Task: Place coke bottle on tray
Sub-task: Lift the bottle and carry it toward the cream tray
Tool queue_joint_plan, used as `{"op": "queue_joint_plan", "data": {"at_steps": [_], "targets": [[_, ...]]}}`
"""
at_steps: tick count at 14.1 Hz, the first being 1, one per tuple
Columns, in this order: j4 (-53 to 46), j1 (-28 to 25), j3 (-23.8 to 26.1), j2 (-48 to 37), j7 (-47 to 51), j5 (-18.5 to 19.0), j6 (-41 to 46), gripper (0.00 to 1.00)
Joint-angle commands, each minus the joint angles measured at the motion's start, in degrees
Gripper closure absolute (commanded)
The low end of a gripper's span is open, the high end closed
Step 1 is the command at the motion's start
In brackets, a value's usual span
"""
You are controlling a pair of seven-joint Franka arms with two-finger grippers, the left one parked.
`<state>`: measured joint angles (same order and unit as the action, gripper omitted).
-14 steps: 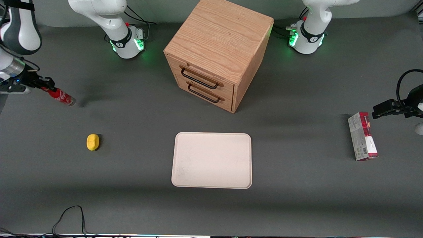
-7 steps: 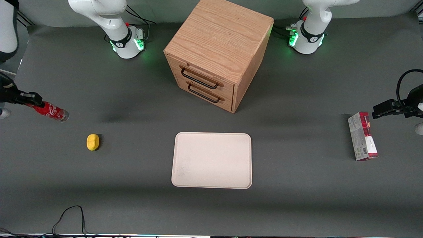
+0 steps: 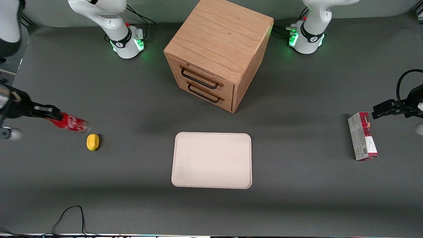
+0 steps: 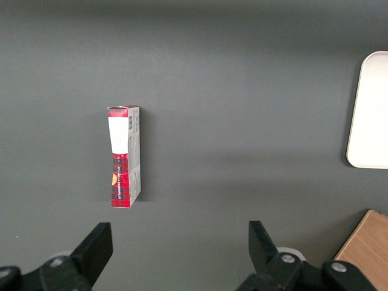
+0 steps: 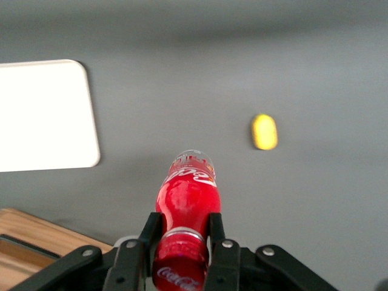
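Note:
My gripper [image 3: 54,116] hangs above the table at the working arm's end, shut on the coke bottle [image 3: 70,123] at its neck. The small red bottle hangs almost straight down from the fingers, its base toward the table, above a spot beside the lemon. In the right wrist view the two black fingers [image 5: 150,231] clamp the neck just past the red cap, and the bottle [image 5: 185,197] points away from the gripper [image 5: 182,229]. The cream-white tray [image 3: 211,160] lies flat near the table's middle, nearer the front camera than the drawer cabinet; its corner [image 5: 42,115] shows in the right wrist view.
A yellow lemon [image 3: 93,142] lies on the table just under the bottle's base end. A wooden two-drawer cabinet [image 3: 216,53] stands farther from the front camera than the tray. A red-and-grey carton [image 3: 362,136] lies toward the parked arm's end.
The gripper has carried the bottle nearer the front camera and then toward the table's middle, so that it now hangs close to the lemon. Tray, lemon and carton have not moved.

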<state>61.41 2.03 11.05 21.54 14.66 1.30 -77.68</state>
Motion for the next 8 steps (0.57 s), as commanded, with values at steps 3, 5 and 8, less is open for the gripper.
{"op": "queue_joint_plan", "data": {"at_steps": [3,5,8], "targets": [[-11.84,0.16,13.61,9.12,13.08,1.76,-0.69,1.00],[-11.76,0.07,23.70,13.15,15.48,10.61,-4.83,1.00],[-11.41,-0.97,33.05,19.39,21.79,22.75,-10.01,1.00]]}}
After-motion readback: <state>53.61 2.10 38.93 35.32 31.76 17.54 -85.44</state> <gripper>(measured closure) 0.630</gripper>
